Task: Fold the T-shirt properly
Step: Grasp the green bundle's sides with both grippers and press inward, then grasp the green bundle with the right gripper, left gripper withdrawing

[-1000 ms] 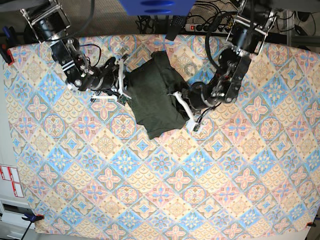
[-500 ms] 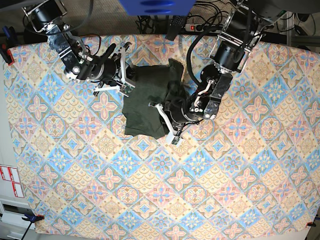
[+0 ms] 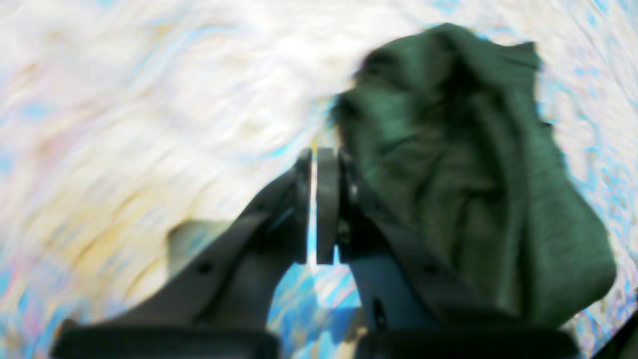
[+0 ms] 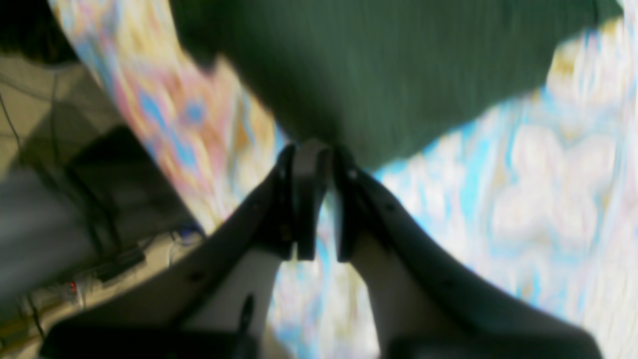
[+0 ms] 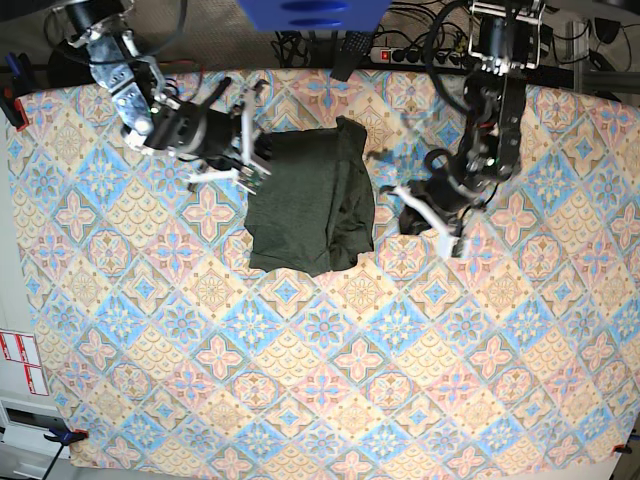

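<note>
I count one T-shirt (image 5: 310,202) folded on the patterned tablecloth (image 5: 300,400) and two grippers. The left gripper (image 5: 432,222), pressed together, sits clear of it; the right gripper (image 5: 257,152), nearly closed and empty, sits at its edge.

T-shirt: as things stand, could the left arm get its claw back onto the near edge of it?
Probably yes. The left claw is shut and empty, off to the side of the T-shirt above the patterned tablecloth. Nothing lies between them; the right claw sits at the shirt's opposite edge.
</note>
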`<state>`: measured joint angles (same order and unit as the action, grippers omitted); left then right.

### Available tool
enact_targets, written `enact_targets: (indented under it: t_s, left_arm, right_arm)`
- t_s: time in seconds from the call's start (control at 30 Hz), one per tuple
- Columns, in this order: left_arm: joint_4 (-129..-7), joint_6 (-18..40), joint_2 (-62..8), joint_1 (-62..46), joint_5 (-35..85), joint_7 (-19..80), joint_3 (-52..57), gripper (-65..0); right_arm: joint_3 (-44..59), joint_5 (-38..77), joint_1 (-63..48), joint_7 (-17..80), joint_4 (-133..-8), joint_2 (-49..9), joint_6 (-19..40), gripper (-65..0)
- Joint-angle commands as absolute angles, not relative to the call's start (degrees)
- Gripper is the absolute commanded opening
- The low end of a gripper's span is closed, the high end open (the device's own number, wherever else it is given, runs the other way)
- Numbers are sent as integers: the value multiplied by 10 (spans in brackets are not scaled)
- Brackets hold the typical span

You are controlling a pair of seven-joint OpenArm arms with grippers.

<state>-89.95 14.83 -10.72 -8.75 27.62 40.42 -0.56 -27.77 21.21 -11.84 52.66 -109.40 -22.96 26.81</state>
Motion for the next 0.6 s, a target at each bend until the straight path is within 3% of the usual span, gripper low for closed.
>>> enact_targets:
  t_s: [0.0,0.3,0.57]
  left_arm:
    - [-919,151,-109,-96,283,393,15,-650]
    - [-1008,151,-104,-196,284,393,134,-650]
    - [-1075,151,-76,-252,284,393,152,-650]
  right_arm:
    - [-284,218,-104,517,-1105,-230,269,-599]
    - [-378,218,1,517,-1088,-164,269,-599]
    - [-384,216,48,512,-938,-86,269,-599]
